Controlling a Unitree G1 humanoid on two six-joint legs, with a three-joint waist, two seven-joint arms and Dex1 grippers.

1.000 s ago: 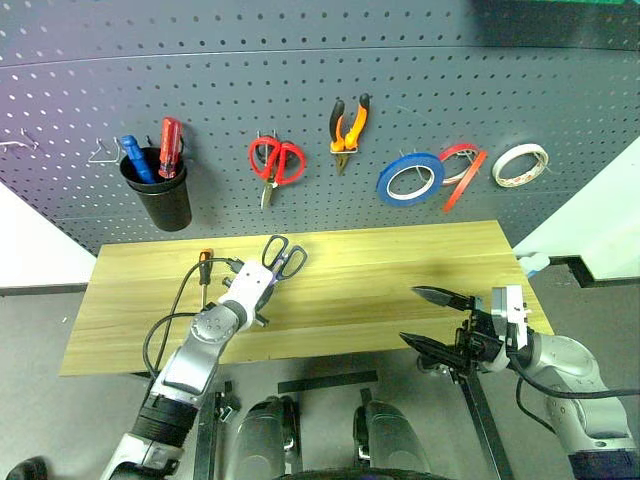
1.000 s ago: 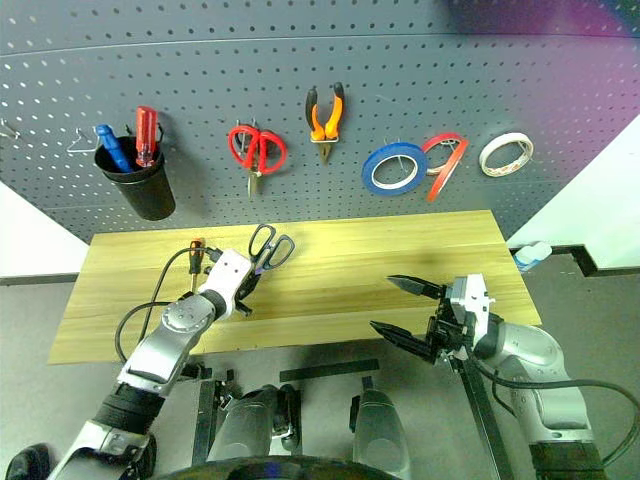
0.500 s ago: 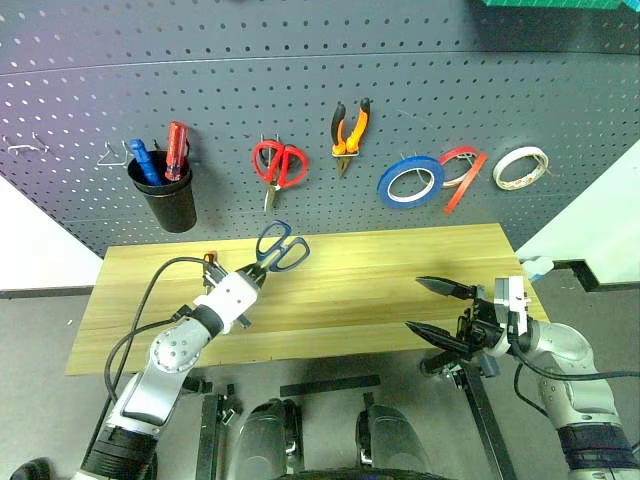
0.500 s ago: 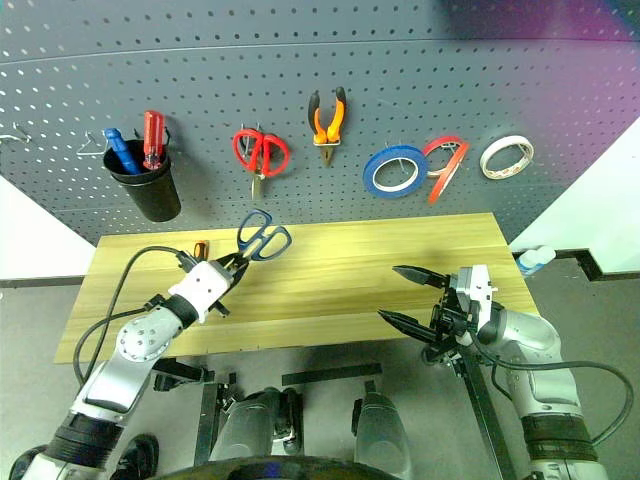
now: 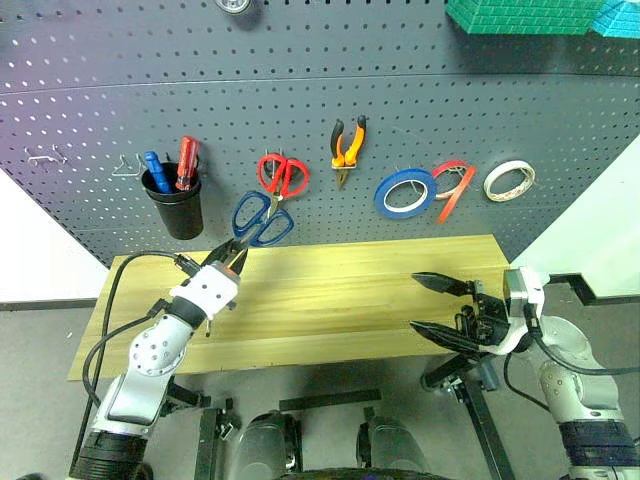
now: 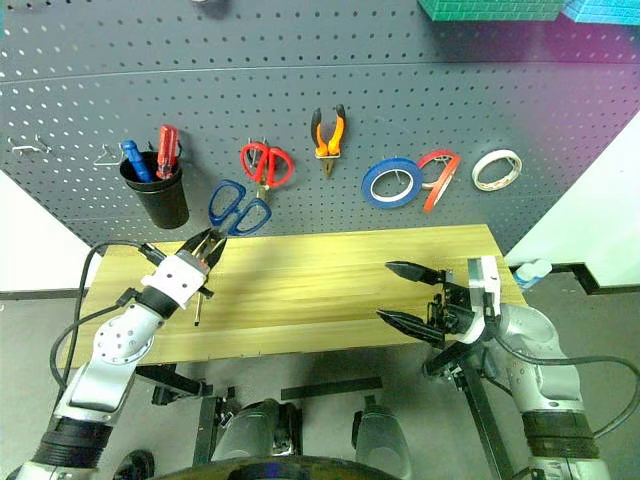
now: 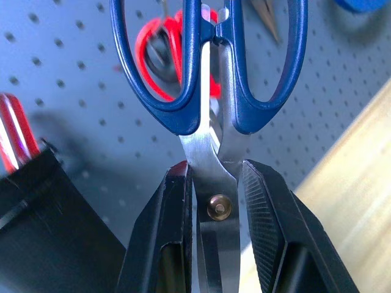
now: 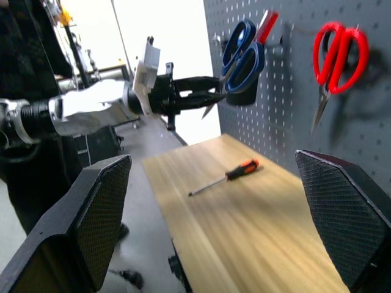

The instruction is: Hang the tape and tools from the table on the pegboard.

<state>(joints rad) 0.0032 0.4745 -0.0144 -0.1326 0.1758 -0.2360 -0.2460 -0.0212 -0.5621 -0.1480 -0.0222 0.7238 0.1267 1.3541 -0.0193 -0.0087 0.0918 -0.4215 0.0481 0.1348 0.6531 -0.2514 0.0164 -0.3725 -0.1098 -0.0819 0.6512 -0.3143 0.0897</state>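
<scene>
My left gripper (image 5: 232,252) is shut on the blades of a pair of scissors (image 5: 262,218) with dark blue handles. It holds them in the air in front of the pegboard (image 5: 300,80), handles up, just below the red-handled scissors (image 5: 283,175). The wrist view shows both pads clamped at the pivot screw of the scissors (image 7: 208,73). A screwdriver (image 8: 223,178) with an orange-and-black handle lies on the table (image 5: 340,300). Orange-and-black pliers (image 5: 347,145) and the red tape (image 5: 452,172) hang on the board. My right gripper (image 5: 414,301) stands open and empty over the table's right front.
A black cup (image 5: 180,205) with a red and a blue screwdriver hangs at the board's left. A blue roll (image 5: 405,192) and a cream-white roll (image 5: 508,180) hang at the right. Green boxes (image 5: 520,15) sit above the board.
My left gripper has lifted the scissors off the table and up in front of the pegboard. The camera has tilted upward. My right gripper has risen slightly and stays open.
</scene>
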